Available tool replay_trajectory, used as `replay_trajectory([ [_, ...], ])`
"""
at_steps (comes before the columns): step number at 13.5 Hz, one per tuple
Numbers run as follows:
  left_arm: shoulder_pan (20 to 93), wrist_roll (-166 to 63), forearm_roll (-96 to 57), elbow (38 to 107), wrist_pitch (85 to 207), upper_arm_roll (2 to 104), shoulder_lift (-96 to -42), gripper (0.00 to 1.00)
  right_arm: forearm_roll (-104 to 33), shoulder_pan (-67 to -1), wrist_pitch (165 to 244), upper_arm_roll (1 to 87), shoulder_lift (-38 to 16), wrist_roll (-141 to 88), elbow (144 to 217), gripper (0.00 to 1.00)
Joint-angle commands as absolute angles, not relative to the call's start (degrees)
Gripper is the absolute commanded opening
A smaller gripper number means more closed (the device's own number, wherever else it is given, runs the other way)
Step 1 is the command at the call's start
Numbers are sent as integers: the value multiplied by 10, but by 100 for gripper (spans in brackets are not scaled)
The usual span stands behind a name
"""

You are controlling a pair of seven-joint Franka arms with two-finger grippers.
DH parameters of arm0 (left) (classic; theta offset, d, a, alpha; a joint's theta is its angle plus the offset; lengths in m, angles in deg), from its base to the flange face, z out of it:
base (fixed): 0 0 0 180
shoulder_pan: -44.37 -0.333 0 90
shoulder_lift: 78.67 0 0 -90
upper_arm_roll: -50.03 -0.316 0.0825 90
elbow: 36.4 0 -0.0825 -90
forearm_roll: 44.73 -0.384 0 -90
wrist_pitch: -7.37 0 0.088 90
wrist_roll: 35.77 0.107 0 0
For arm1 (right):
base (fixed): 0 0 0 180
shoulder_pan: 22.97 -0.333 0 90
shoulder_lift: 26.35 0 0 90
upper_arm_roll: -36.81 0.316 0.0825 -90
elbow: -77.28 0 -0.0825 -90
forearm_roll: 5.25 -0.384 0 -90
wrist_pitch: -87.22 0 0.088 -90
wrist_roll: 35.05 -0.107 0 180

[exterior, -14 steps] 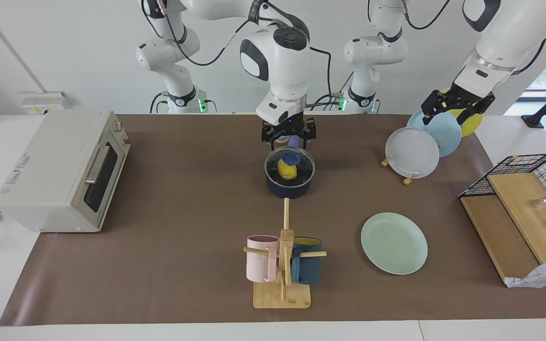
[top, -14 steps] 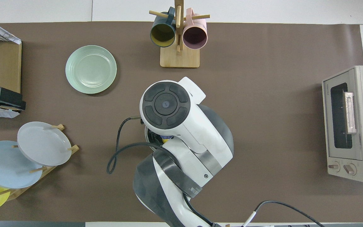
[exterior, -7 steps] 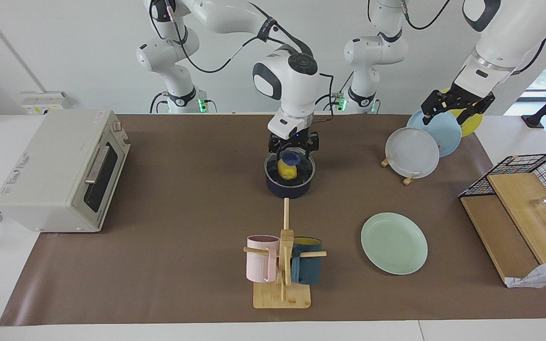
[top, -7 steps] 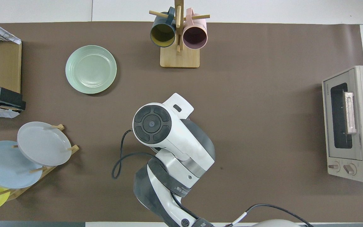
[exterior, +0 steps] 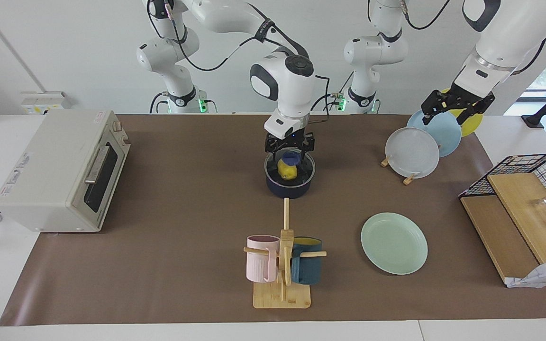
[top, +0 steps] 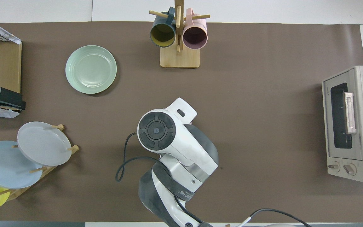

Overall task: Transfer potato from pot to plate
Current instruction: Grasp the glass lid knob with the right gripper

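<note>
Brown matting is covering the surface (exterior: 183, 265), with the pot (exterior: 290, 182) sitting at its middle, near the robots. The potato (exterior: 286, 169) is lying inside the pot, something dark blue partly overlapping its upper end; what that is I cannot make out. The right gripper (exterior: 289, 150) is hanging just above the pot's rim on the robots' side, jaws spread wide and holding nothing. The left gripper (exterior: 453, 108) is waiting over the rack of plates (exterior: 417, 149) at the left arm's end, jaws also wide and empty. The plate (exterior: 394, 243) is lying bare, farther from the robots than the pot and toward the left arm's end.

Handling, my judgement: the potato is looking small, smooth and glossy, so probably light but slippery; taking it across its narrow middle seems safest. From overhead the right arm is covering the pot and potato entirely. The pot's long handle is not visible in either view.
</note>
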State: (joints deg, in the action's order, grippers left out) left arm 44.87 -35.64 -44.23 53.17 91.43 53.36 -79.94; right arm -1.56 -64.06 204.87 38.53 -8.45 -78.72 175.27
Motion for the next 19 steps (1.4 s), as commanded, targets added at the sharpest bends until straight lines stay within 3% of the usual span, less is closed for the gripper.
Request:
replay_trajectory([
  [1,453,-354,-455,532,916,529,-800,100,-8,-644,2075,385,-104,-803,1787,100],
  [3,453,-354,-455,532,916,529,-800,100,-9,-643,2081,385,-104,-803,1790,100],
  [8,453,-354,-455,532,916,529,-800,100,-11,-643,2081,385,-102,-800,1784,68],
  [12,453,-354,-455,532,916,529,-800,100,-10,-642,2058,385,-96,-798,1749,58],
  [15,452,-354,-455,532,914,529,-801,100,-8,-626,1992,381,-91,-757,1685,58],
  [19,452,-354,-455,532,914,529,-802,100,-14,-541,1965,380,-100,-616,1682,58],
])
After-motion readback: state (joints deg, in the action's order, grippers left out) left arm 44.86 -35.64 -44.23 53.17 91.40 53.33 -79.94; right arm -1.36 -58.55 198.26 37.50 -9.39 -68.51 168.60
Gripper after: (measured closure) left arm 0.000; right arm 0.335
